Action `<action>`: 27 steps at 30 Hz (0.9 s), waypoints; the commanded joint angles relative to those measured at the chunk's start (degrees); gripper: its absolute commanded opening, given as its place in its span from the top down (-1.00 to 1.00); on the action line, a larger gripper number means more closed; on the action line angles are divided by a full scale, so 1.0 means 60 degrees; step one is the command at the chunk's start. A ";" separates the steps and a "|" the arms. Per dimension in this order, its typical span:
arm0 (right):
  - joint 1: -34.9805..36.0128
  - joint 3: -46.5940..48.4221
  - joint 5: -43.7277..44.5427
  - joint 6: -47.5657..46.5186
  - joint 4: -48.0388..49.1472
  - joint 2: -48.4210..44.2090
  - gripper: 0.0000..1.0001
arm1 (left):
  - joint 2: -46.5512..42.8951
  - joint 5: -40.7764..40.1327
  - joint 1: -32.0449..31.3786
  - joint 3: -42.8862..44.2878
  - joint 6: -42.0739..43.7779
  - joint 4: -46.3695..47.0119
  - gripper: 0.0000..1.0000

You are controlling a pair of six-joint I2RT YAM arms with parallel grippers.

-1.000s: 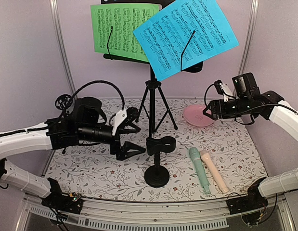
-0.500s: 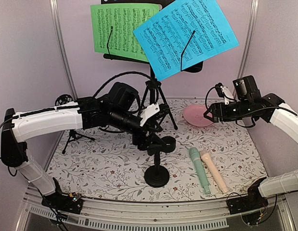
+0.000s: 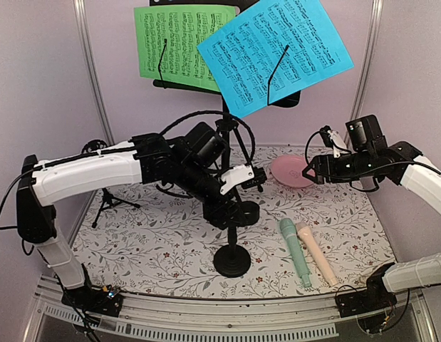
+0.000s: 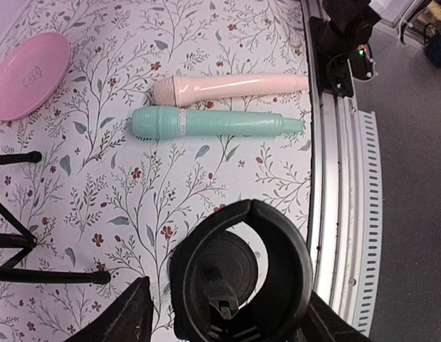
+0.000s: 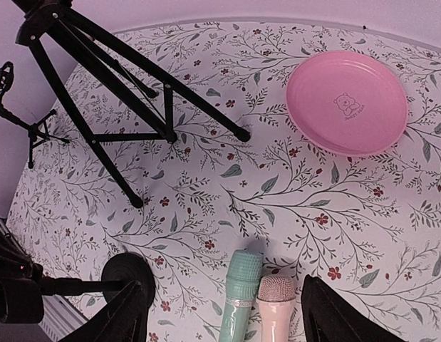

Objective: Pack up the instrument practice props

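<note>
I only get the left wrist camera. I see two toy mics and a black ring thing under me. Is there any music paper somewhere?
Observer: Yes, a green page and a blue page sit high on the music stand, blue overlapping green.
Operator: Where's the other arm?
Observer: The right gripper hovers open above the table, near the pink dish.
Operator: Any more stands?
Observer: A small black tripod support stands at the far left.

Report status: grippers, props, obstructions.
Left gripper open, straddling mic support clip. Right gripper open, empty. Mint microphone, pink microphone lie untouched. Nothing blocking.
</note>
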 commanded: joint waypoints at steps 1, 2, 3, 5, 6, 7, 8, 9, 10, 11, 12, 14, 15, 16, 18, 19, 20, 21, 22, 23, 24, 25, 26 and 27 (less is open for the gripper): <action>-0.0048 -0.0036 -0.0113 0.0168 0.0091 -0.0155 -0.53 | 0.0345 -0.0673 -0.0204 0.0509 0.0246 -0.0971 -0.27; -0.0048 -0.0037 -0.0104 0.0184 0.0095 -0.0159 -0.53 | 0.0382 -0.0697 -0.0202 0.0585 0.0278 -0.1051 -0.22; -0.0048 -0.0032 -0.0102 0.0179 0.0101 -0.0159 -0.53 | 0.0398 -0.0698 -0.0198 0.0640 0.0305 -0.1118 -0.16; -0.0048 -0.0018 -0.0091 0.0159 0.0099 -0.0173 -0.53 | 0.0389 -0.0768 -0.0195 0.0664 0.0343 -0.1174 -0.03; -0.0048 -0.0015 -0.0092 0.0158 0.0099 -0.0170 -0.53 | 0.0366 -0.0781 -0.0209 0.0685 0.0326 -0.1185 0.03; -0.0048 -0.0014 -0.0088 0.0135 0.0087 -0.0161 -0.53 | 0.0315 -0.0838 -0.0213 0.0747 0.0304 -0.1188 0.13; -0.0048 -0.0001 -0.0078 0.0141 0.0068 -0.0171 -0.53 | 0.0263 -0.0924 -0.0218 0.0799 0.0248 -0.1199 0.21; -0.0048 0.0000 -0.0085 0.0143 0.0066 -0.0174 -0.53 | 0.0191 -0.1065 -0.0214 0.0905 0.0176 -0.1234 0.23; -0.0048 -0.0012 -0.0080 0.0143 0.0060 -0.0187 -0.53 | 0.0043 -0.1216 -0.0208 0.0975 0.0141 -0.1265 0.25; -0.0048 -0.0034 -0.0092 0.0143 0.0069 -0.0199 -0.53 | -0.0037 -0.1358 -0.0208 0.1029 0.0129 -0.1337 0.27; -0.0046 -0.0053 -0.0097 0.0143 0.0090 -0.0214 -0.53 | -0.0164 -0.1540 -0.0217 0.1077 0.0098 -0.1405 0.28; -0.0048 -0.0087 -0.0133 0.0143 0.0130 -0.0203 -0.53 | -0.0357 -0.1829 -0.0189 0.1109 0.0035 -0.1656 0.29; -0.0048 -0.0087 -0.0152 0.0128 0.0145 -0.0183 -0.53 | -0.0530 -0.1998 -0.0167 0.1110 0.0004 -0.1780 0.30; -0.0048 -0.0076 -0.0162 0.0124 0.0155 -0.0164 -0.53 | -0.0681 -0.2168 -0.0113 0.1057 -0.0042 -0.1898 0.32; -0.0048 -0.0069 -0.0199 0.0128 0.0182 -0.0138 -0.53 | -0.1103 -0.2439 0.0091 0.0766 -0.0165 -0.2005 0.35; -0.0048 -0.0059 -0.0202 0.0130 0.0214 -0.0131 -0.53 | -0.1350 -0.2527 0.0220 0.0547 -0.0231 -0.2030 0.37; -0.0048 -0.0069 -0.0226 0.0140 0.0236 -0.0130 -0.53 | -0.1657 -0.2635 0.0395 0.0308 -0.0333 -0.2041 0.38; -0.0048 -0.0083 -0.0233 0.0153 0.0265 -0.0130 -0.53 | -0.1989 -0.2786 0.0558 0.0080 -0.0437 -0.2040 0.39; -0.0048 -0.0094 -0.0254 0.0157 0.0298 -0.0141 -0.53 | -0.2297 -0.2978 0.0778 -0.0172 -0.0542 -0.2073 0.41; -0.0048 -0.0110 -0.0271 0.0172 0.0327 -0.0144 -0.53 | -0.2654 -0.3204 0.0998 -0.0405 -0.0656 -0.2123 0.42; -0.0044 -0.0145 -0.0292 0.0174 0.0370 -0.0156 -0.53 | -0.3012 -0.3437 0.1221 -0.0668 -0.0784 -0.2162 0.42; -0.0055 -0.0177 -0.0313 0.0194 0.0421 -0.0159 -0.53 | -0.3370 -0.3803 0.1543 -0.0941 -0.0889 -0.2202 0.42; -0.0049 -0.0207 -0.0354 0.0215 0.0465 -0.0159 -0.53 | -0.3726 -0.3986 0.1802 -0.1295 -0.0987 -0.2276 0.41; -0.0037 -0.0243 -0.0392 0.0234 0.0522 -0.0154 -0.53 | -0.4027 -0.4132 0.2034 -0.1523 -0.1056 -0.2368 0.39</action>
